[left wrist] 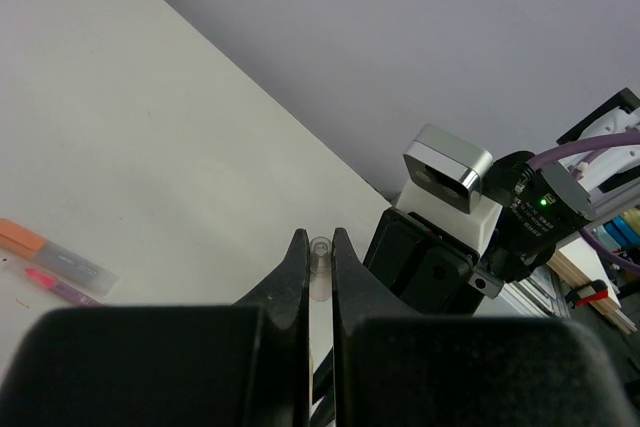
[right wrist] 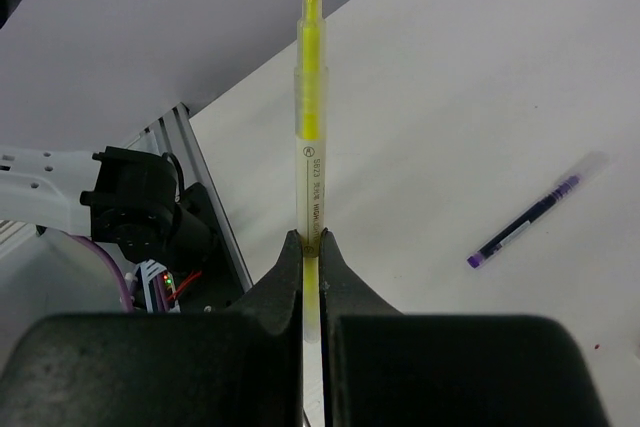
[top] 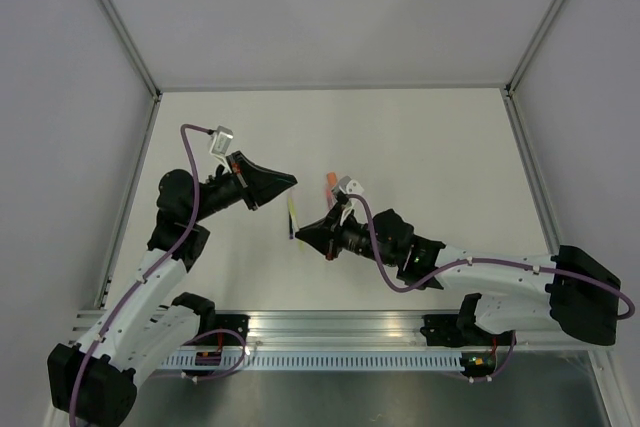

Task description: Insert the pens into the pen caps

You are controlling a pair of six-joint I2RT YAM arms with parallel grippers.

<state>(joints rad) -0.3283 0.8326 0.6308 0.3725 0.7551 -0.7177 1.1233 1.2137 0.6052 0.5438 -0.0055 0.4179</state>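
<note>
- Nearest the right wrist camera, the right gripper (right wrist: 310,243) is clamped on the yellow pen (right wrist: 311,137). Both fingers press the barrel just below its printed lettering.
- From that view the pen's long axis runs straight out from the fingers. Its yellow tip is the far end, pointing away from the gripper and clear of the table (right wrist: 480,97).
- Nearest the left wrist camera, the left gripper (left wrist: 320,247) is pinched tight on a clear cap (left wrist: 320,265). The stubby tube stands along the fingers, its round open end just past the fingertips and facing away.
- Only the top camera shows the two arms together. The right gripper (top: 302,234) holds the yellow pen (top: 292,215) so that it runs away from the bases, leaning slightly left, towards the left gripper (top: 290,183). The tip ends close under that gripper, and whether it touches the cap cannot be told, since the cap is too small to find from there.
- Farther out, the right wrist view shows a purple pen (right wrist: 525,220) lying flat on the table, slanted, well apart from the yellow one.
- The left wrist view shows an orange-ended piece (left wrist: 22,238) with a clear barrel lying flat, and a thin pink-and-purple stick (left wrist: 58,287) just beside it.
- From above, the orange end (top: 331,183) is plain, beyond the right wrist.
</note>
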